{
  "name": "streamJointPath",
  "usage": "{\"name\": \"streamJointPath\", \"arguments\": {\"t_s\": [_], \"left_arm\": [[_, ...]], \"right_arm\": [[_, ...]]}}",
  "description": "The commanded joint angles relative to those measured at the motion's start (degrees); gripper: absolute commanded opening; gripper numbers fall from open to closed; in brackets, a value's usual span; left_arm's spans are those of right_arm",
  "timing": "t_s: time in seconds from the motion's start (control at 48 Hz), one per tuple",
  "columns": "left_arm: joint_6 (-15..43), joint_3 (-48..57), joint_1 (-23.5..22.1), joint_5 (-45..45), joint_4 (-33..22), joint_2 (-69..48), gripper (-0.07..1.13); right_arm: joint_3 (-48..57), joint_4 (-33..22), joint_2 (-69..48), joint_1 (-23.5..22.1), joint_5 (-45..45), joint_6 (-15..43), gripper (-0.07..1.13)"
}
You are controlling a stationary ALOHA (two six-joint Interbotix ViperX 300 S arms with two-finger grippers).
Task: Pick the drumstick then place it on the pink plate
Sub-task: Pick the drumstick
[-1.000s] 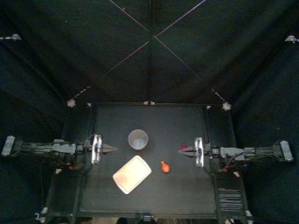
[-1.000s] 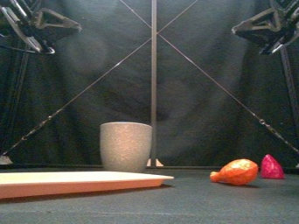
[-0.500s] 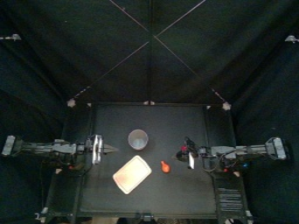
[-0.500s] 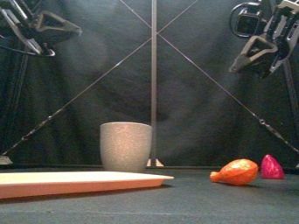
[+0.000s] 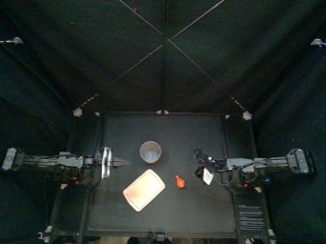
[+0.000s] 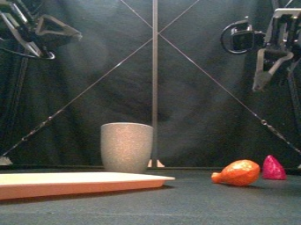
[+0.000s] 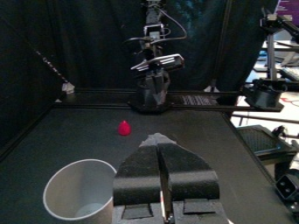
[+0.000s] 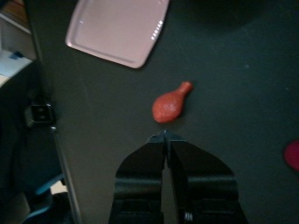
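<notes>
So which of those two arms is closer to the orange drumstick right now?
The right gripper. It hangs above the table close beside the drumstick; the left gripper is off on the pink tray's far side.

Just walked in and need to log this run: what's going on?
The right gripper hangs above the table, jaws shut, pointed down at the orange drumstick, which lies untouched between the pink plate and a pink toy. The left gripper rests shut at the left, near the grey cup. Nothing is picked yet.

No legible text, label, brand, number or sign anywhere in view.
</notes>
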Motion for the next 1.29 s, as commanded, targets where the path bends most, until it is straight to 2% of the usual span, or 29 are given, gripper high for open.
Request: {"name": "streamJointPath", "arguments": {"t_s": [0.021,0.375,0.542,0.812,0.958,1.062,1.146,1.208,1.292], "left_arm": [[-0.09,-0.79,0.44,-0.26,0.0,0.26,0.03],[-0.18,-0.26,0.53,-0.26,-0.09,0.26,0.03],[-0.18,0.26,0.53,-0.26,-0.7,0.26,0.03],[0.09,0.53,0.62,-0.26,-1.14,0.26,0.03],[0.18,0.62,0.62,-0.26,-1.05,0.26,0.03],[0.18,0.88,0.7,-0.26,-1.05,0.26,0.03],[0.18,1.23,0.7,-0.26,-0.97,0.35,0.03],[0.18,1.49,0.7,-0.26,-0.97,0.26,0.03],[0.26,1.58,0.97,-0.26,-0.97,0.35,0.03]], "right_arm": [[-2.81,-4.48,2.64,0.97,2.46,2.9,0.07],[-10.02,-23.82,13.89,8.17,6.15,21.36,0.12],[-13.01,-30.5,19.95,11.16,11.43,31.55,0.23],[-14.85,-41.13,26.54,15.03,7.29,46.05,0.43],[-15.38,-42.1,27.69,15.91,6.5,50.45,0.66],[-16.79,-40.61,27.69,16.0,6.24,50.8,0.87],[-17.4,-39.64,27.95,15.91,6.24,50.8,0.99],[-17.23,-39.02,28.3,15.73,6.24,50.98,1.04],[-16.88,-37.62,29.09,15.64,6.06,51.15,1.05]]}}
